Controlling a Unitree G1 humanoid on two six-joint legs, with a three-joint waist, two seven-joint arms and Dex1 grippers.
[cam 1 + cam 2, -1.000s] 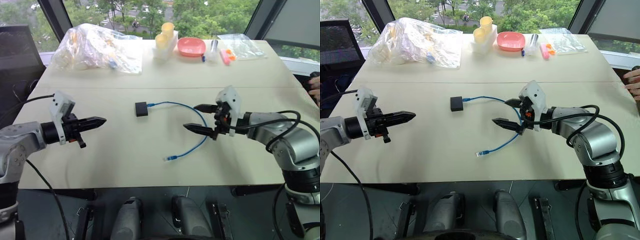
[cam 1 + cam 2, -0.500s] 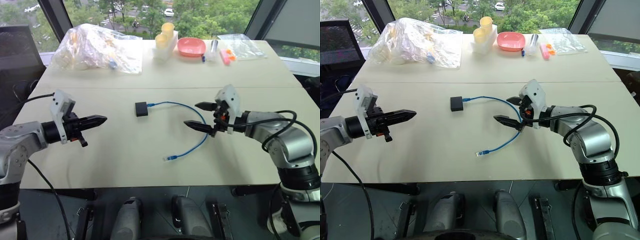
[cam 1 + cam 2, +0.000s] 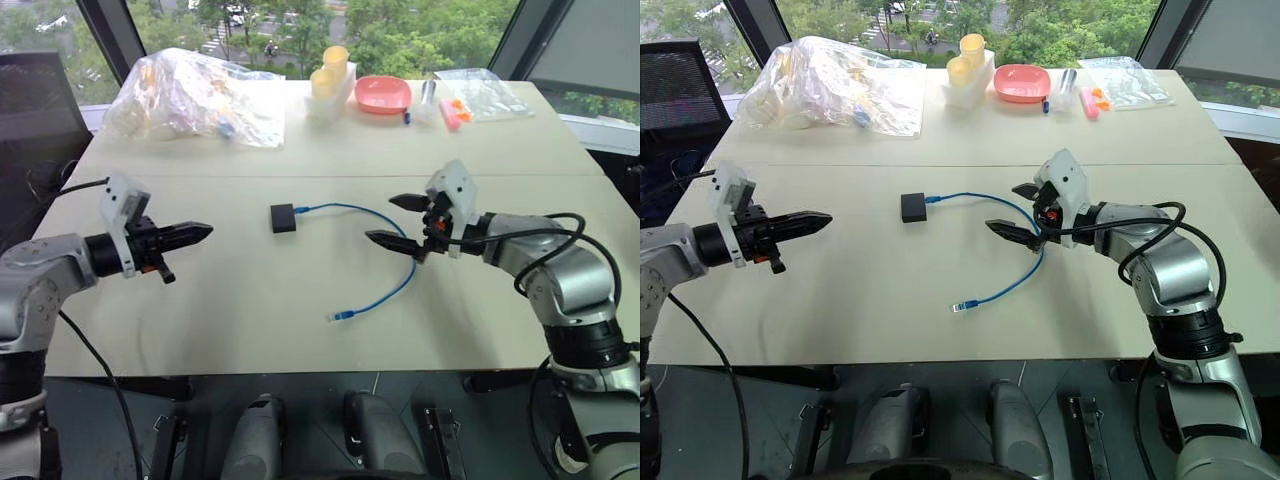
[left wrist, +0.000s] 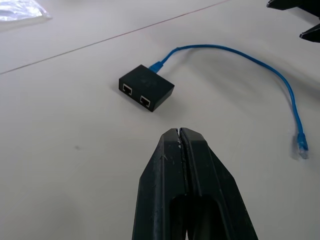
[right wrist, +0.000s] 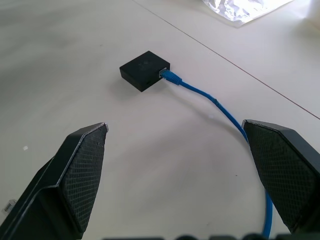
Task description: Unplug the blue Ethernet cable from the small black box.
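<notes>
Blue Ethernet cable (image 3: 385,222) is plugged into the small black box (image 3: 283,217) on the worktop (image 3: 300,150). Right tool (image 3: 397,220) hovers wide open over the cable, empty; left tool (image 3: 200,231) is closed, empty.

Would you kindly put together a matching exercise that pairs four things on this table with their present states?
Things:
1. left gripper
2. right gripper
3. blue Ethernet cable
4. pink bowl

States:
A. fingers spread wide above the table
B. one end plugged into the small black box, the other end lying free
C. fingers pressed together, holding nothing
D. standing at the far edge of the table, beside the yellow cups

Pairs: 1-C, 2-A, 3-B, 4-D
</notes>
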